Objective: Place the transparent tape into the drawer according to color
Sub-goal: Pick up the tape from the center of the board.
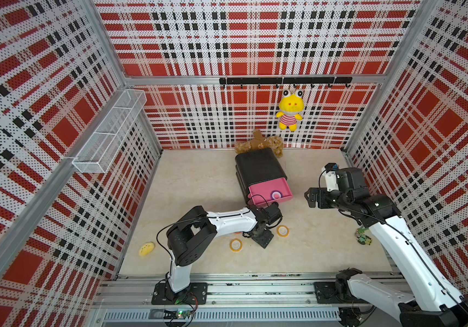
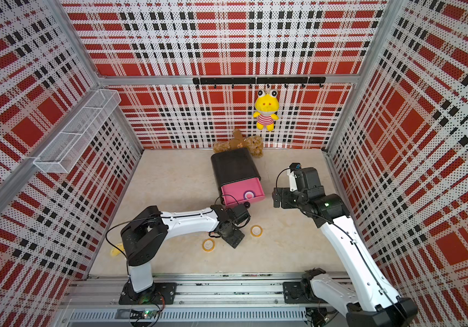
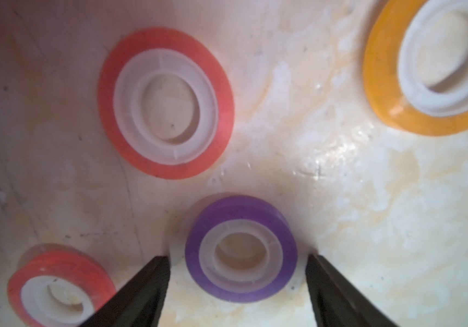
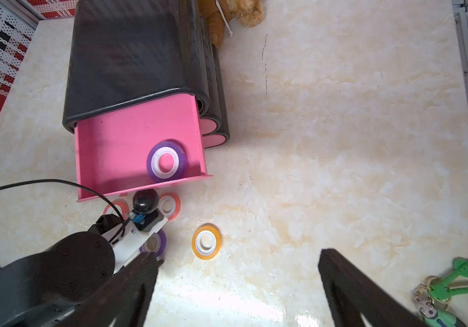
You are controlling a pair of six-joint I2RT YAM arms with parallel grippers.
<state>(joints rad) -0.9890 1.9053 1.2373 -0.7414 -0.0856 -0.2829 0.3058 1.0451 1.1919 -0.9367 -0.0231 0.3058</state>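
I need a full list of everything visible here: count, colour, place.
purple tape rings: 2, purple; one in open pink drawer, one on table straddled by left hand
red-orange tape rings: 2, red-orange; table, near cabinet
yellow-orange tape rings: 2, yellow-orange; table
rounded black cabinet: 1, black; table
white wire-mesh basket: 1, white; left wall
plush frog: 1, yellow; back wall
plush bear: 1, brown; behind cabinet
toy keychain: 1, green; table, right
small lump: 1, yellow; table, left
left hand: 1, black; open
right hand: 1, black; open
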